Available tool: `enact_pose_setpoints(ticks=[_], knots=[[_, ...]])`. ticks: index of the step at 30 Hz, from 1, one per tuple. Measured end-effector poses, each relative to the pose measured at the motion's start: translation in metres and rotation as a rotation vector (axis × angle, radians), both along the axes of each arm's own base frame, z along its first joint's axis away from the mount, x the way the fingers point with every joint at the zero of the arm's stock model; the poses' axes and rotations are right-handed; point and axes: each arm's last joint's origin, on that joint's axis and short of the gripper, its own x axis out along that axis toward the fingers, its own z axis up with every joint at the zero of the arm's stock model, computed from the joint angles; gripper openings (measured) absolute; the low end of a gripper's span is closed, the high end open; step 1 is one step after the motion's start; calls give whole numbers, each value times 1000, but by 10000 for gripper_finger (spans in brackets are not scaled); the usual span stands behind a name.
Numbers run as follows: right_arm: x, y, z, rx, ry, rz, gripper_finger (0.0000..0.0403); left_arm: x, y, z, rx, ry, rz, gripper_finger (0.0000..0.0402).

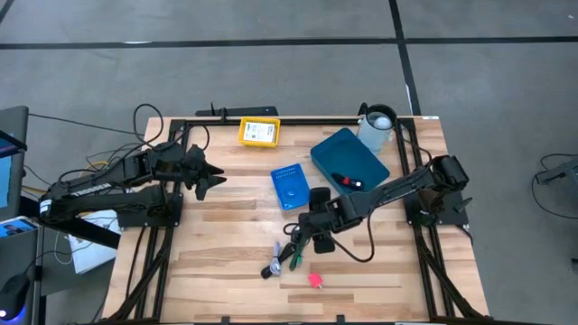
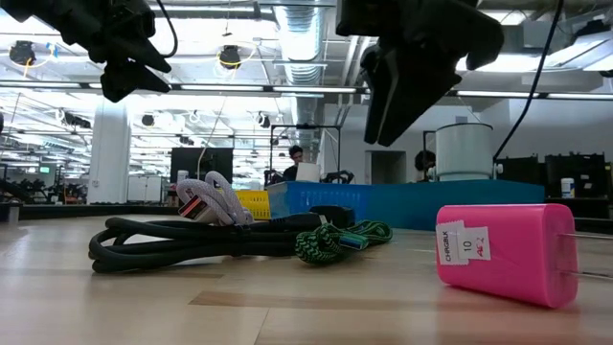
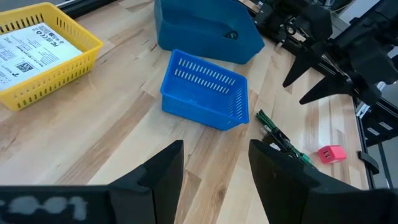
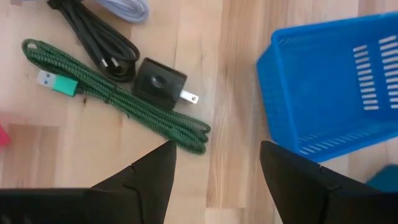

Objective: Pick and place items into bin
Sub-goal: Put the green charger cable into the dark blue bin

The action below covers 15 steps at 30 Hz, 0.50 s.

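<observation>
Small blue slotted basket point(image 1: 290, 186) is seen empty, just beside the right fingers, on the wooden table point(image 1: 217, 262). Yellow basket point(image 1: 258, 132) is seen farther back, holding a white printed card point(image 3: 28, 45). Large teal bin point(image 1: 349, 160) is seen behind the right arm, with a small black and red piece point(image 1: 346, 181) inside. A white cylinder container point(image 1: 377, 126) is stood at the teal bin's far corner; its contents cannot be told.

Items are left loose on the table: a coiled green braided cable point(image 4: 118, 96) with a green USB plug, a black cable point(image 4: 99, 37), a light grey cable point(image 4: 127, 9), and a small black plug adapter point(image 4: 158, 82) with metal prongs. All are bunched together, directly ahead of and under the right fingertips. A pink charger block point(image 2: 506, 251) with a white label is set apart from the bunch, nearer the front edge than the cables.

Right gripper point(image 4: 214, 165) is held above the green cable and adapter, fingers spread apart, nothing gripped. Left gripper point(image 3: 214, 165) is held in the air short of the blue basket, fingers parted, nothing between them.
</observation>
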Motion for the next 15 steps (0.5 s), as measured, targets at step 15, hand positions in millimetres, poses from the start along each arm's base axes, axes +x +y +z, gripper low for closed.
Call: enact_pose_setpoints(ticks=[15], knots=[[17,7,-39,40,74,72,226,0,0,1,11,-8,-3,171]])
